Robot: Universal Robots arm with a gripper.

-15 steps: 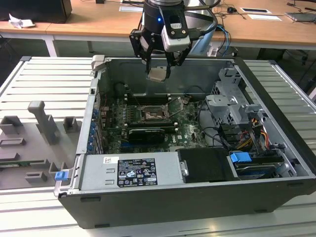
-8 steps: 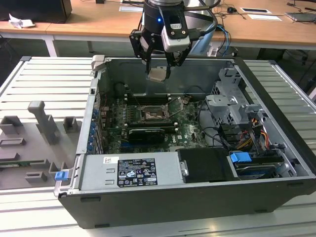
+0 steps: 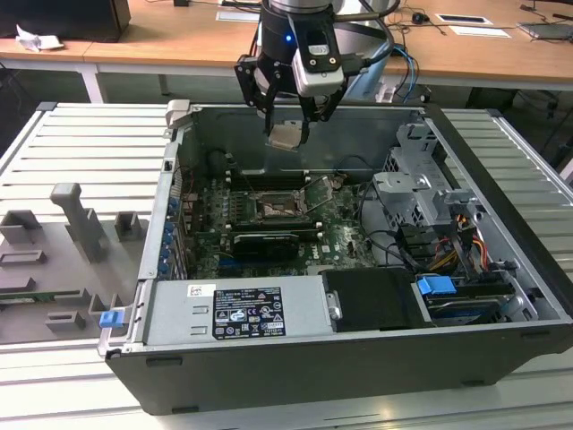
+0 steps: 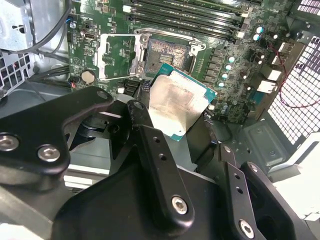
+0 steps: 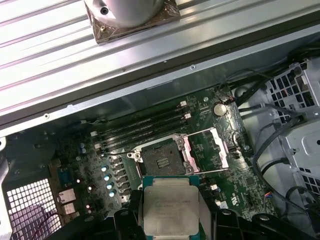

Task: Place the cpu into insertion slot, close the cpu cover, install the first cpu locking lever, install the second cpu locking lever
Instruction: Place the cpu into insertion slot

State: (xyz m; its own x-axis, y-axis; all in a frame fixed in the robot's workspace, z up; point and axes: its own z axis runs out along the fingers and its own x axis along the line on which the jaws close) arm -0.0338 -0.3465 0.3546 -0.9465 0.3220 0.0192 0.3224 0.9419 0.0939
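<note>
You have the tool [image 3: 287, 127] clamped on the cpu [image 5: 170, 206], above the insertion slot [image 5: 161, 159], cpu cover [image 5: 212, 150] open.

Black pincer [image 3: 288, 125] with silver screws [image 4: 179, 203], grey wrist housing [image 3: 313, 55], blue light [image 3: 286, 39]

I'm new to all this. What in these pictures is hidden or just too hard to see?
First wrist view: the cpu is cut off by the picture's edge.
Both wrist views: its underside faces away.
Exterior view: the insertion slot pins are too small.
Exterior view: the motherboard runs behind the power supply.
</note>
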